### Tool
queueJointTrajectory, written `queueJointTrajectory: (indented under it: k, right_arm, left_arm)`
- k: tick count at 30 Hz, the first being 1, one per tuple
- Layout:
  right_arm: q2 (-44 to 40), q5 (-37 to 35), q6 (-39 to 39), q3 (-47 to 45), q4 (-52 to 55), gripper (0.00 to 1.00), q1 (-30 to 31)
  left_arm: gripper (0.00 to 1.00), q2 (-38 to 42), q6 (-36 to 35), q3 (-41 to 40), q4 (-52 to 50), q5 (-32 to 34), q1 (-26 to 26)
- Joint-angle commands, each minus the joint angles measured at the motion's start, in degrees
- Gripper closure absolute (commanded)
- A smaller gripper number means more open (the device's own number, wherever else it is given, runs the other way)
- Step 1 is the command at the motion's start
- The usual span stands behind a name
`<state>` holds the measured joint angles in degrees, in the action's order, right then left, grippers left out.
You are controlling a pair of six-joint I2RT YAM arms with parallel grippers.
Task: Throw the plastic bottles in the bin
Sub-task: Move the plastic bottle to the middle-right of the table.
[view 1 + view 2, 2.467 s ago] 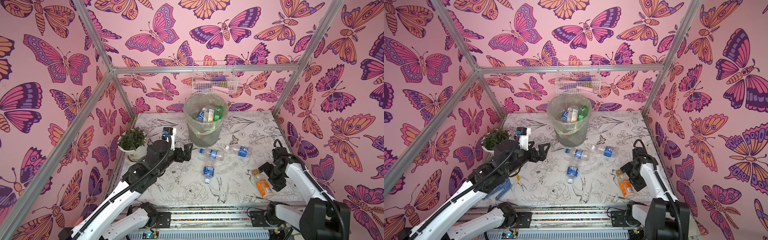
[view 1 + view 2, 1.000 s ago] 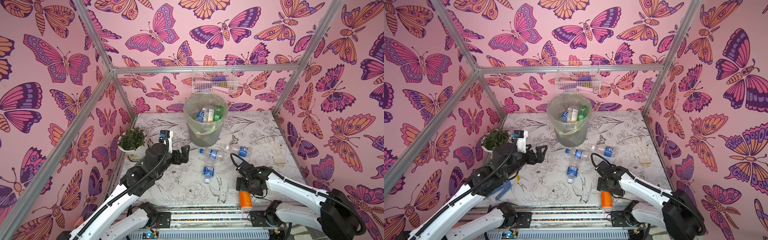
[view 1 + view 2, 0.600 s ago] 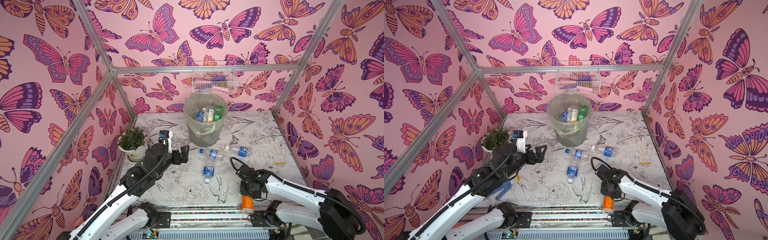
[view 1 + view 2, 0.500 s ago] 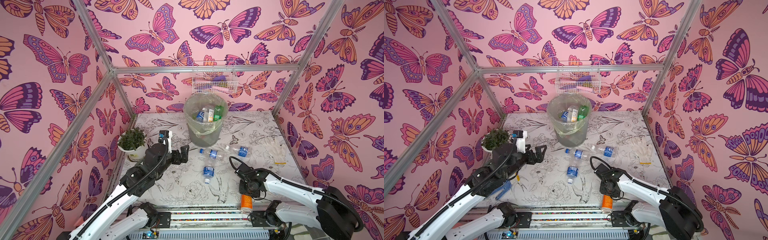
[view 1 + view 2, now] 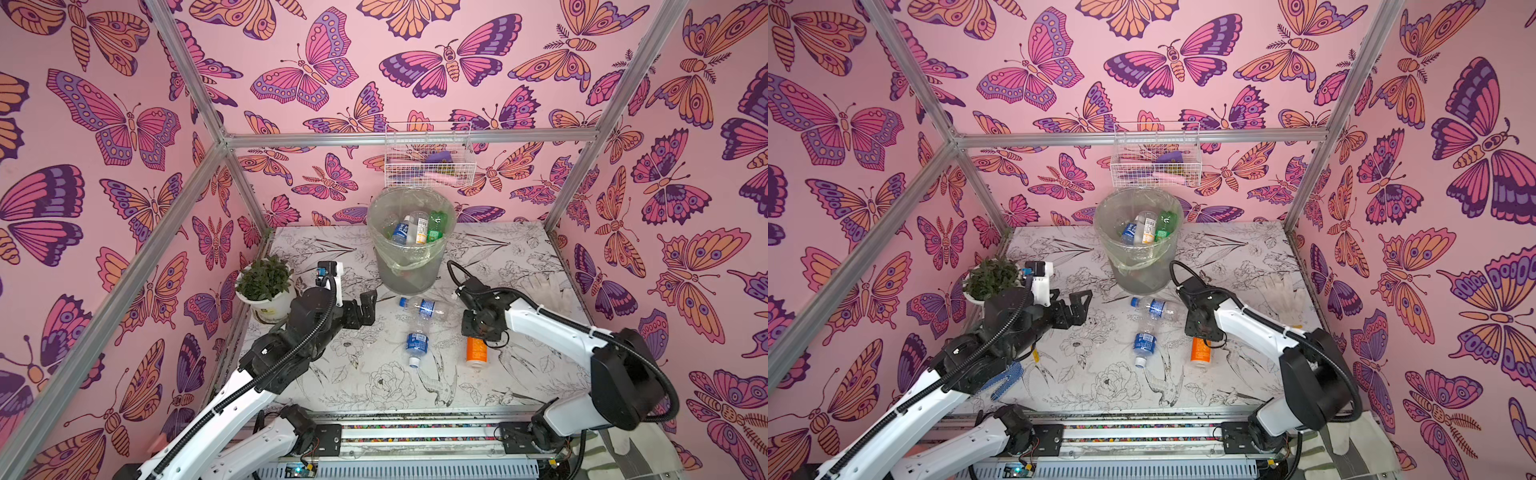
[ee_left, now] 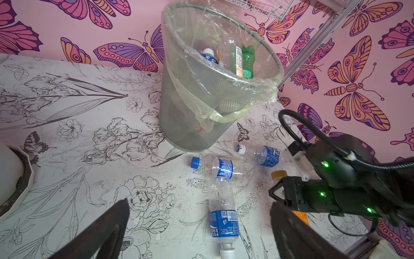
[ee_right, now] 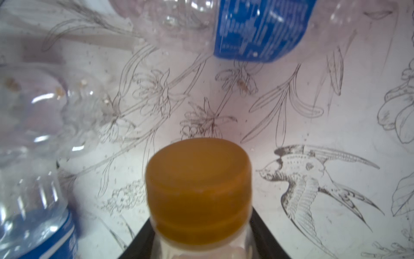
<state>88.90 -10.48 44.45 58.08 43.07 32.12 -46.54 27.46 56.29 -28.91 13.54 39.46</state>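
The right gripper point(image 7: 201, 215) has its jaws closed narrowly against both sides of the neck of the orange-labelled bottle point(image 5: 476, 351), just under its orange cap point(image 7: 198, 186), low over the front of the table point(image 5: 519, 257) and well short of the bin point(image 5: 409, 272). The bottle looks empty, so it should be light, thin-walled and easy to crush. The neck is probably its stiffest part and a sound place to hold, though the body may swing during a lift. The left gripper point(image 5: 360, 309) hangs wide open and empty beside the plant pot point(image 5: 270, 305). Two blue-labelled bottles point(image 5: 417, 344) point(image 5: 426, 306) lie on their sides near the bin's foot, and the left wrist view shows a third bottle point(image 6: 266, 154). These slick round bodies will likely roll, so mid-body grips across the label seem safest
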Motion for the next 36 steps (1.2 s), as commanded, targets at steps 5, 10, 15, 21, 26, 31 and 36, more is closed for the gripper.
queueJointTrajectory:
  k: [5,10,15,21,26,31,36]
  right_arm:
    - [7.73,-2.08,-4.98,6.15,1.32,0.79,-1.27]
    - [7.88,-2.90,-4.54,5.95,1.40,0.67,-1.52]
    - [6.18,-3.09,-4.72,5.72,1.75,0.33,-1.95]
    - [2.94,-2.37,-4.59,5.46,2.48,0.17,-2.14]
    - [-1.40,-2.07,-5.21,4.37,2.81,0.16,-2.15]
    - [-3.34,-2.35,-6.67,2.14,2.89,0.14,-2.48]
    - [-4.28,1.28,-8.68,-1.63,0.61,0.14,-3.71]
  left_arm:
    - [0.00,1.38,-0.31,-1.18,-1.68,1.14,0.19]
    - [0.00,1.68,-0.22,-1.40,-1.93,1.31,0.20]
    - [0.00,1.81,-0.13,-1.54,-1.99,1.40,0.19]
    - [0.00,2.00,-0.06,-1.62,-2.03,1.54,0.18]
    - [0.00,2.31,-0.28,-1.59,-2.14,1.66,0.18]
    - [0.00,2.42,-0.15,-1.70,-2.25,1.79,0.18]
    - [0.00,2.68,-0.04,-1.85,-2.60,1.75,0.21]
